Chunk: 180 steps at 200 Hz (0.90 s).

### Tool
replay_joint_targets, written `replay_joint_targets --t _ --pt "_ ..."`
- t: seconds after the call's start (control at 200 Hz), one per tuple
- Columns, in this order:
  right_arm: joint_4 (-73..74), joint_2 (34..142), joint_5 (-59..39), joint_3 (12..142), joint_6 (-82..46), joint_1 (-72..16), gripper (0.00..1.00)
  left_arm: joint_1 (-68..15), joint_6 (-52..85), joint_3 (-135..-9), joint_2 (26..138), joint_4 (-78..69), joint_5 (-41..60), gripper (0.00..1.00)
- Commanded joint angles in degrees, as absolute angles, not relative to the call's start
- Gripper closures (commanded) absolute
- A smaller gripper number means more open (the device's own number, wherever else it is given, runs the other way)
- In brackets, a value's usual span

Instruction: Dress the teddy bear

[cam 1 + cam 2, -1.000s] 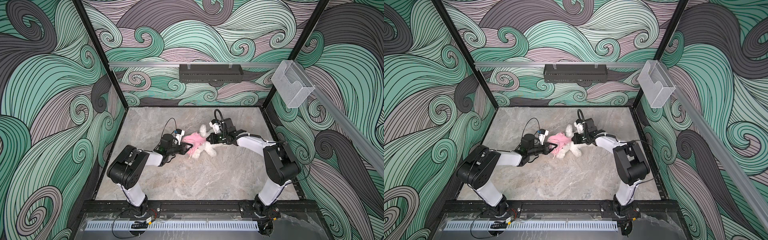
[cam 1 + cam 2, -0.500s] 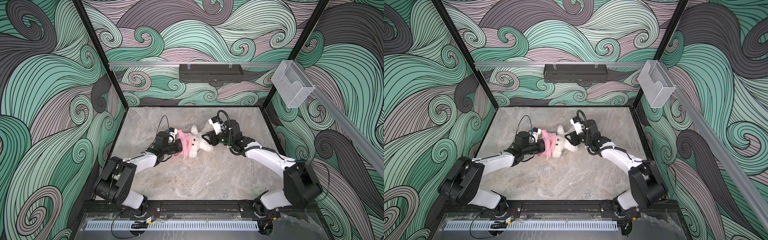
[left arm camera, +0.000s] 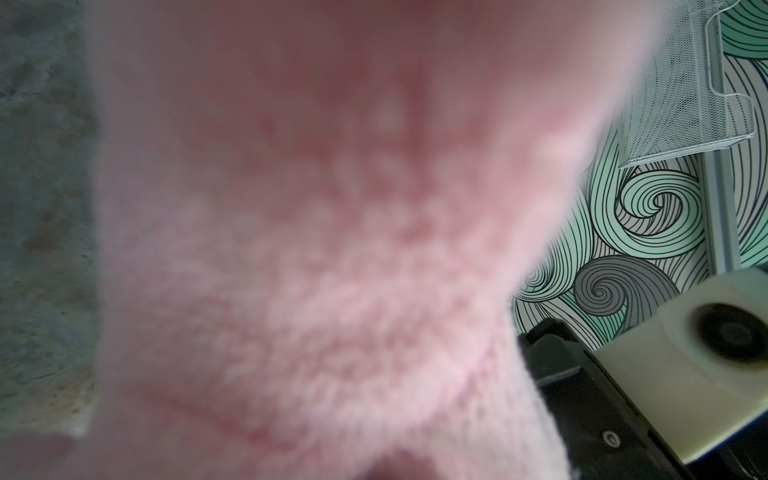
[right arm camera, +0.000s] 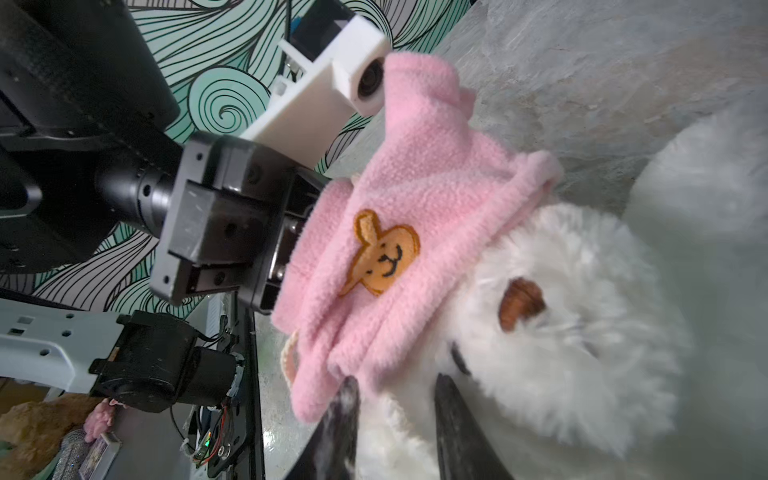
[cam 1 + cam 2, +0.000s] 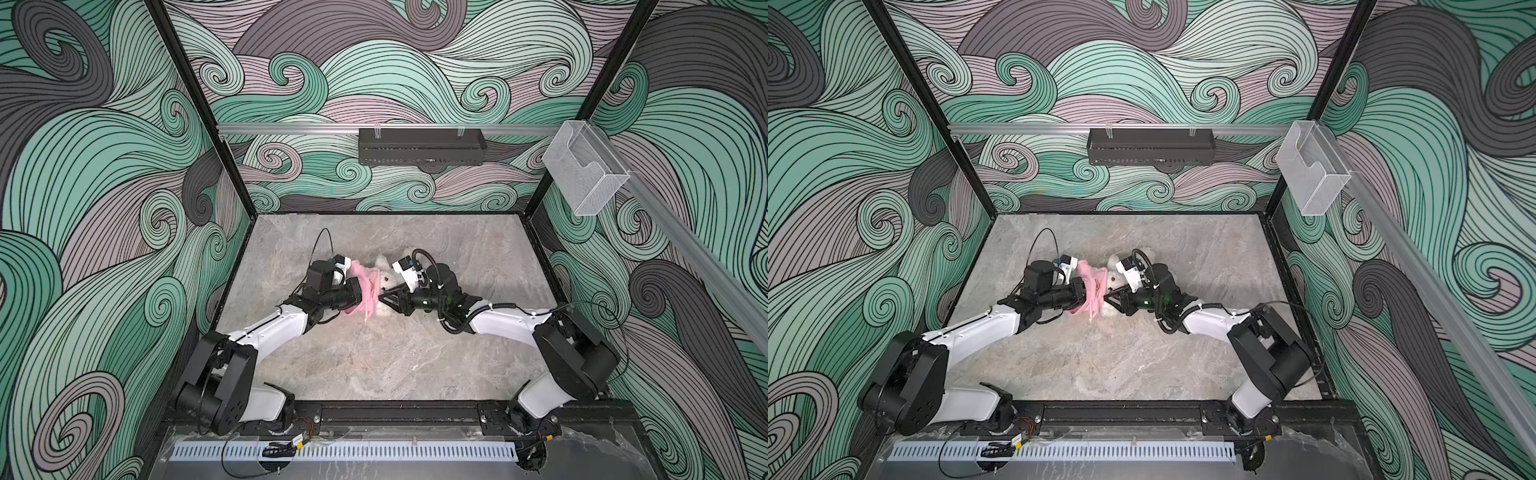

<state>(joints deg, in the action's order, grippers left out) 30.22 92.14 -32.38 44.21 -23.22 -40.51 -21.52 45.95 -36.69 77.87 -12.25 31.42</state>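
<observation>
Pink fleece is filling almost the whole left wrist view, out of focus, because the shirt [image 3: 311, 249] is hanging right over that lens. The left gripper [image 5: 362, 294] is reaching in well above the table [image 5: 374, 365], and its tips are lying buried in the cloth. Its jaws are pressing together. Judging by how the fleece is bunching and stretching off its end, it is pinching an edge of the shirt, probably to hold the opening up for the bear [image 5: 385, 276].

The bear is lying on the table near its middle, between the two grippers and touching both the shirt and the right one. In the right wrist view its white head [image 4: 561, 299] is showing a brown nose and one dark eye. The shirt's rolled edge is sitting across the top of that head, while the orange print [image 4: 382, 253] is facing the camera. The shirt is looking drawn only partly over the top of the head, so the dressing is at an early stage.

The right gripper [image 4: 395, 399] is coming in from the opposite side with its dark fingers [image 4: 340, 415] standing apart and white fur showing between them. Whether they are squeezing the plush or only straddling it cannot be told. That placement is likely meant to brace the bear, so that a pull on the shirt is not simply dragging the light toy across the smooth stone-patterned top.
</observation>
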Motion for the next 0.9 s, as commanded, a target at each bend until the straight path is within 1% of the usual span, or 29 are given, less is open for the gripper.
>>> replay_joint_targets --t 0.0,0.055,0.12,0.21,0.33,0.525,0.59,0.66,0.71,0.76,0.895 --pt "36.3 92.7 -34.1 44.2 -26.7 -42.0 0.73 -21.8 45.0 -38.9 77.4 -12.2 32.1 1.00" --pt "36.4 93.2 -33.9 44.2 -27.0 -42.3 0.76 -21.9 44.9 -39.0 77.7 -12.4 32.2 1.00" --pt "36.0 93.7 -33.0 44.3 -27.2 -42.7 0.76 -21.9 45.0 -39.2 77.9 -12.6 32.4 1.00" --pt "35.6 94.9 -31.9 44.4 -27.5 -43.0 0.76 -22.0 45.3 -39.3 78.0 -13.2 32.6 1.00" --pt "37.4 95.8 -30.2 43.4 -29.1 -43.1 0.72 -22.0 45.5 -39.4 77.9 -13.3 32.4 1.00" --pt "38.0 95.4 -28.4 42.2 -29.9 -43.6 0.72 -22.3 46.6 -39.5 77.9 -14.1 32.1 1.00" --pt "39.7 96.5 -28.7 42.6 -30.9 -44.4 0.76 -22.3 46.9 -39.5 77.9 -14.4 31.8 1.00" --pt "42.2 97.3 -27.8 42.1 -32.8 -44.7 0.87 -22.4 47.6 -39.3 77.8 -14.9 31.4 1.00" --pt "42.7 96.3 -25.1 40.5 -33.3 -44.4 0.95 -22.4 48.2 -39.2 77.3 -14.8 30.8 1.00" --pt "40.6 94.5 -22.2 39.2 -32.8 -44.2 1.00 -22.2 49.4 -39.3 76.4 -13.2 28.9 1.00" --pt "30.0 88.4 -12.3 36.2 -31.3 -44.0 1.00 -22.0 53.6 -40.0 73.4 -8.5 25.3 1.00"
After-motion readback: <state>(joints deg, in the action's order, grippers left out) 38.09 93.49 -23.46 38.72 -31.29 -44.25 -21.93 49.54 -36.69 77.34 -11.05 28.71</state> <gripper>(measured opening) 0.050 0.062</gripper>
